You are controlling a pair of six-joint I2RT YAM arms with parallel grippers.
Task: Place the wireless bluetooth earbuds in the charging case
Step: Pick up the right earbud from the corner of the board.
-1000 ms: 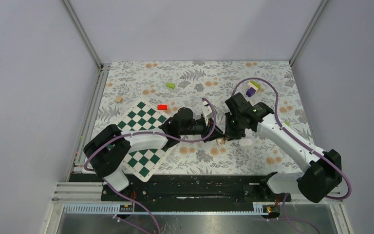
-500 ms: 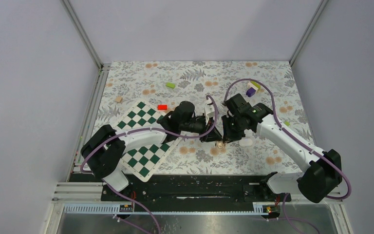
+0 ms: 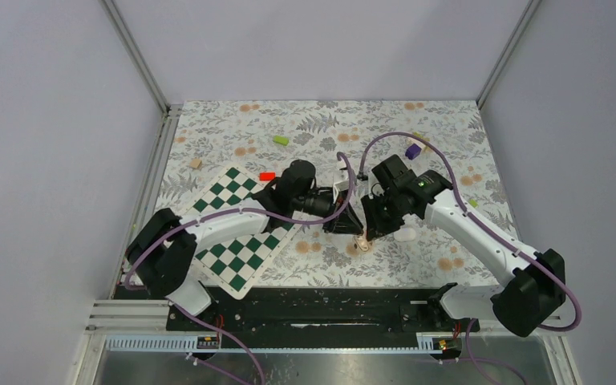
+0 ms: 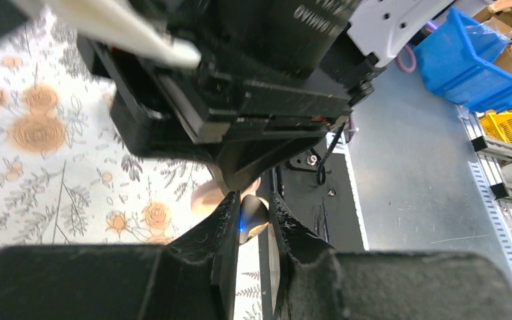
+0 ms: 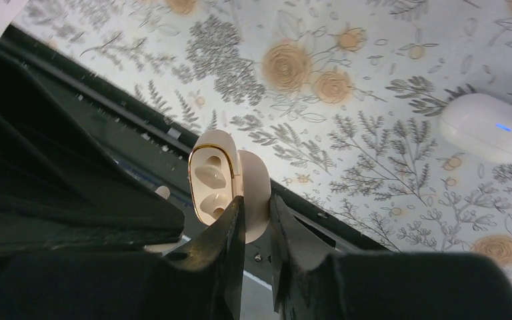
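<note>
Over the floral desk [image 3: 449,136], right of the chessboard [image 3: 241,257], both arms are meeting. The right pincer [image 5: 255,208] is clamping the open charging case [image 5: 217,177] near mid-desk, its cavities showing. A closed white pod [image 5: 487,127] is lying nearby. The left pincer [image 4: 253,210] is pinching a small earbud [image 4: 253,220], its gap narrow.

From above, only a tan sliver of the charging case [image 3: 361,241] shows, the rest buried under the two grippers mid-table. In the left wrist view, too pinched and blurred to name: a small dark glossy thing [image 4: 251,217] between the fingers of the left gripper [image 4: 253,204]. Case bottom lost between the fingers of the right gripper [image 5: 255,204].
</note>
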